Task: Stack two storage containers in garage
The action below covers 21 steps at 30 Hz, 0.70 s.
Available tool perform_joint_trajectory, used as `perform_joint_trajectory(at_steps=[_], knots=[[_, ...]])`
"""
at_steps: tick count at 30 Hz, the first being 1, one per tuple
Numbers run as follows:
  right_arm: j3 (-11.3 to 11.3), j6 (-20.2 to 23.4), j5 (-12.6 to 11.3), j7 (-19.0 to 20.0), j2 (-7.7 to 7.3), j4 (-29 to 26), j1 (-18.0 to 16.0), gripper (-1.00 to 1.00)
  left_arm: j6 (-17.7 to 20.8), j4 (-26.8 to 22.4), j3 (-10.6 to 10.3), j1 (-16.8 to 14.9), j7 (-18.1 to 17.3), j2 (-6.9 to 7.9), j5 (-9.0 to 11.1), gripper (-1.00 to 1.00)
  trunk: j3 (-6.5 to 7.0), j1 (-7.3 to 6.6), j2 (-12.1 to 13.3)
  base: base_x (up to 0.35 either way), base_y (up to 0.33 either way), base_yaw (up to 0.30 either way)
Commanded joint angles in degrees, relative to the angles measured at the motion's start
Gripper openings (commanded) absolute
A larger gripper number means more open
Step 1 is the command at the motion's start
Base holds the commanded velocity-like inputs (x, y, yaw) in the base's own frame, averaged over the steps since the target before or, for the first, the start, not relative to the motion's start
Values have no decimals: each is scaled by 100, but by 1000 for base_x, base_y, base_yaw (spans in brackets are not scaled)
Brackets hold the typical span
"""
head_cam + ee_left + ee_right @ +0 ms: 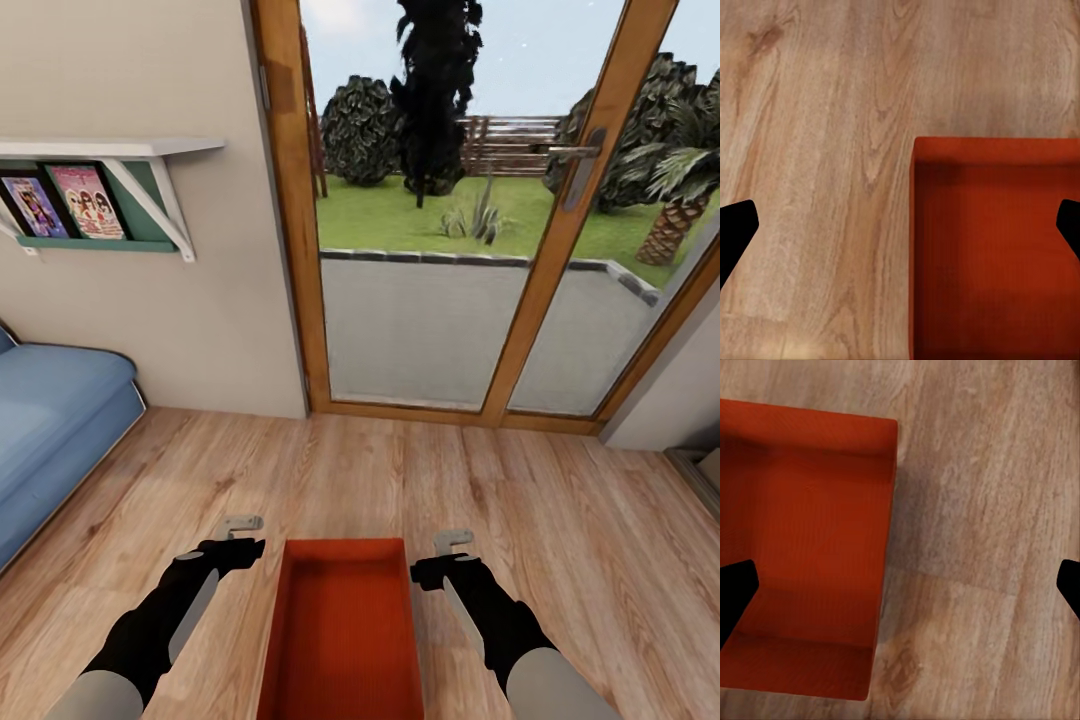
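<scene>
Probably light and a little springy, the storage container (342, 625) is an open, orange-red, thin-walled bin with a finely ribbed skin — walls like that can flex under a squeeze, and the ribbing should give some bite against slipping. It sits in the living room on the wood plank floor (560, 500), straight ahead of the robot and between its two arms, with the glass doors (460, 220) beyond and the blue sofa (50, 420) off to the left. The sensible hold, by my judgement, is one long wall per side, pinched near the rim and toward the middle of its length so the bin stays level. The left gripper (238, 538) hangs just beside the left wall's far corner, the right gripper (448, 555) just beside the right one — neither touching the plastic, as far as can be seen. Both forearms reach forward and slightly inward, wrists turned downward; in each wrist view the fingers stand wide apart, straddling a rim with nothing between them yet.
</scene>
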Motion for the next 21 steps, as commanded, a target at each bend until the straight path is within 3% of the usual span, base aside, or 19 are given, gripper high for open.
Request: perform_joint_trajectory(at_steps=[1,16,21], knots=[[19,35,3,-26,-2,-8,-2,100,23,-10,-24,-2,46,8,59,100,-5,0,-2,24,0,0],[26,36,0,-13,6,-10,0,100,27,-6,-20,-6,55,7,57,100,-55,0,-2,7,0,75],[26,35,-4,-8,7,-9,2,100,43,-6,-20,-10,51,7,54,100,-64,0,-2,127,0,71]])
